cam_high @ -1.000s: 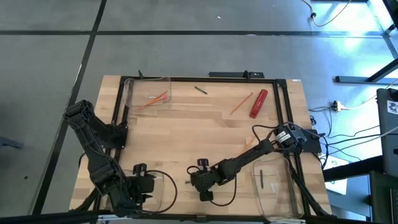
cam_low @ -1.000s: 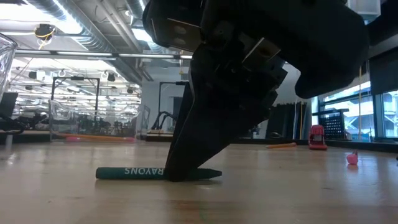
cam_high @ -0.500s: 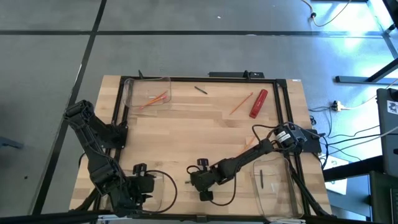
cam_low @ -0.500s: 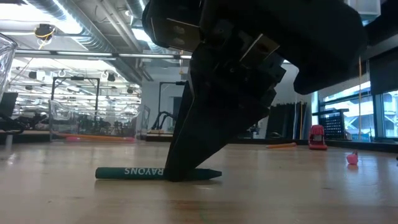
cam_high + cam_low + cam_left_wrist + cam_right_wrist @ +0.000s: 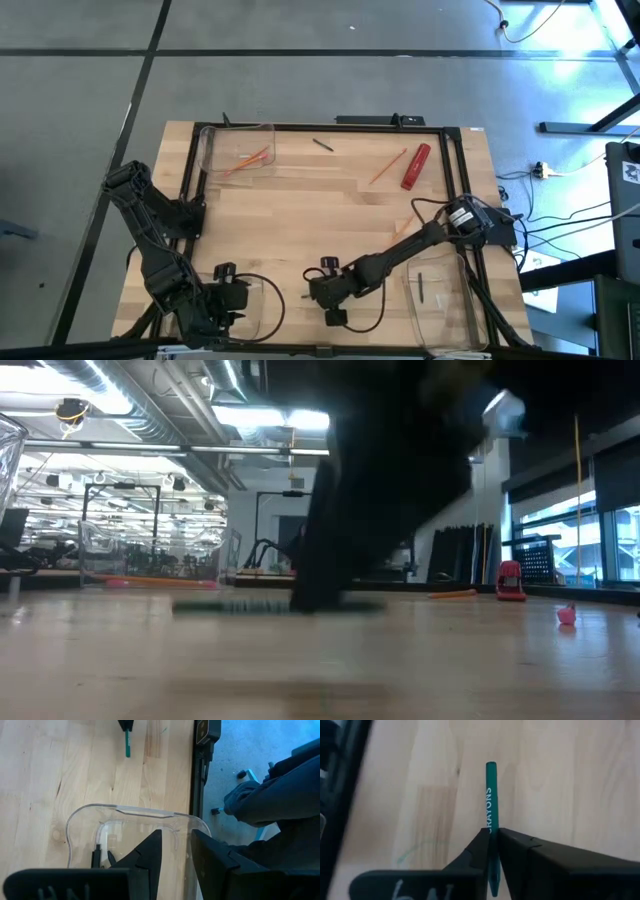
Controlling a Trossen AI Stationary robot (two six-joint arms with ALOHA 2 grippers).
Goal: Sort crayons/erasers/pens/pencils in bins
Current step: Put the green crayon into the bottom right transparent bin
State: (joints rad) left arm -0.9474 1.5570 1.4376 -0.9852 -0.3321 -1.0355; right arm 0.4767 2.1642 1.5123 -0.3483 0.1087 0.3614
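The left gripper (image 5: 232,296) hovers open over a bin (image 5: 131,827) at the table's (image 5: 300,210) front left corner. Near the front edge's middle, the right gripper (image 5: 492,845) pinches a green crayon (image 5: 491,800). Another bin (image 5: 437,300) with a pen (image 5: 421,287) sits front right.

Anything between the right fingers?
Yes: the green crayon, pinched mid-length by the right gripper, seen in the right wrist view.

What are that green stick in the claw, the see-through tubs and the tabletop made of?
Green crayon: likely wax in a matte paper wrapper, printed "CRAYONS". It sits between the right gripper fingers. Bins: clear glossy plastic; the table shows through. Table: pale wood planks with visible grain, apparently smooth.
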